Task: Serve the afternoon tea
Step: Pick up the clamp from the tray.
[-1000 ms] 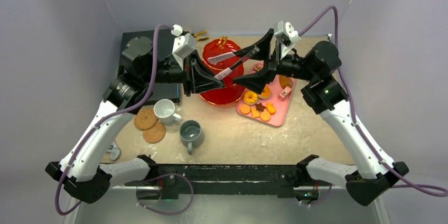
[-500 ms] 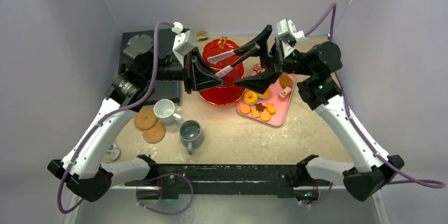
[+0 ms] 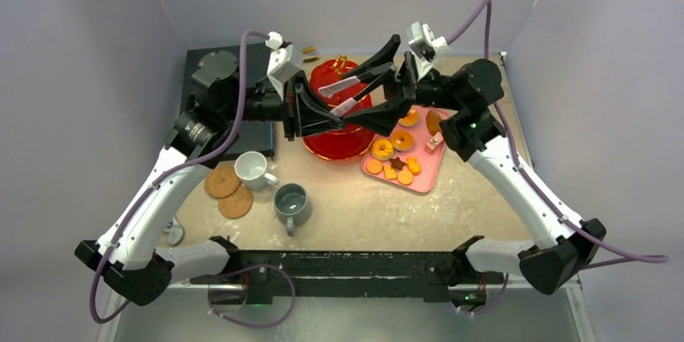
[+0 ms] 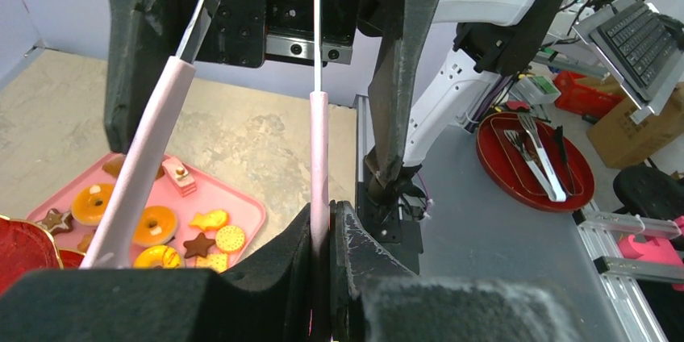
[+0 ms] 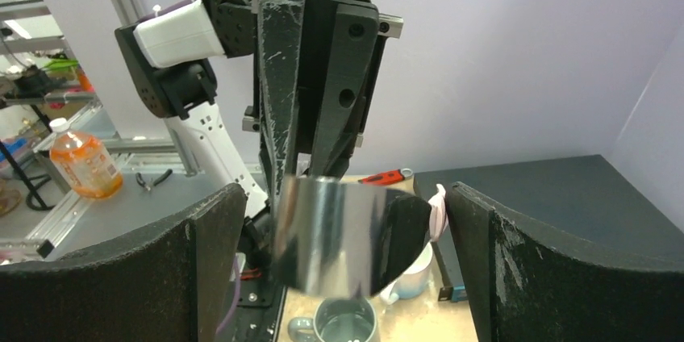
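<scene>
My left gripper (image 3: 325, 119) is shut on one pink-sleeved arm of a pair of metal tongs (image 3: 348, 106), held in the air over the red three-tier stand (image 3: 339, 147). In the left wrist view the jaws (image 4: 327, 225) clamp that arm (image 4: 319, 156); the other arm (image 4: 137, 185) hangs free. My right gripper (image 3: 348, 98) is open, its fingers either side of the tongs' shiny bent end (image 5: 339, 233), not touching it. Small pastries (image 3: 383, 149) lie on a pink tray (image 3: 429, 166). A white mug (image 3: 252, 168), grey mug (image 3: 291, 202) and cork coasters (image 3: 222, 182) stand front left.
A dark slab (image 3: 202, 56) lies at the back left. Yellow-handled pliers (image 3: 307, 53) lie behind the stand. Both arms meet in front of the stand's gold handle (image 3: 340, 61). Walls close the table on three sides.
My right arm has swung left, bringing its open fingers around the tongs' metal end. My left gripper has kept its hold and hardly moved.
</scene>
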Robot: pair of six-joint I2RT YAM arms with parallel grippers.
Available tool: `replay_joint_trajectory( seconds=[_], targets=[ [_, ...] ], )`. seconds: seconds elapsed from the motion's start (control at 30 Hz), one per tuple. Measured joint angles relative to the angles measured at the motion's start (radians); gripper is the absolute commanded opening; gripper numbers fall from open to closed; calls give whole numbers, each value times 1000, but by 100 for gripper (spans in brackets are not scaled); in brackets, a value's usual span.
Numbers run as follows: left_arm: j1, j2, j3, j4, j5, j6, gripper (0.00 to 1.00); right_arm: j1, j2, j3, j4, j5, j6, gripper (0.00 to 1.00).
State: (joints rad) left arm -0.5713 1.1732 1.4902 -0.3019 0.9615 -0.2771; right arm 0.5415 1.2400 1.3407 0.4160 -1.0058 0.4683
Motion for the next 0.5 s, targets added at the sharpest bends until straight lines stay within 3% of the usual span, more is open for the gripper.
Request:
replay_joint_trajectory(
  seconds=[0.27, 0.5],
  targets=[
    [0, 6, 0, -7, -24, 22, 0, 15, 30, 32, -63, 82, -2, 83],
    [0, 5, 0, -33, -76, 88, 0, 15, 31, 59, -177, 151, -43, 84]
  ],
)
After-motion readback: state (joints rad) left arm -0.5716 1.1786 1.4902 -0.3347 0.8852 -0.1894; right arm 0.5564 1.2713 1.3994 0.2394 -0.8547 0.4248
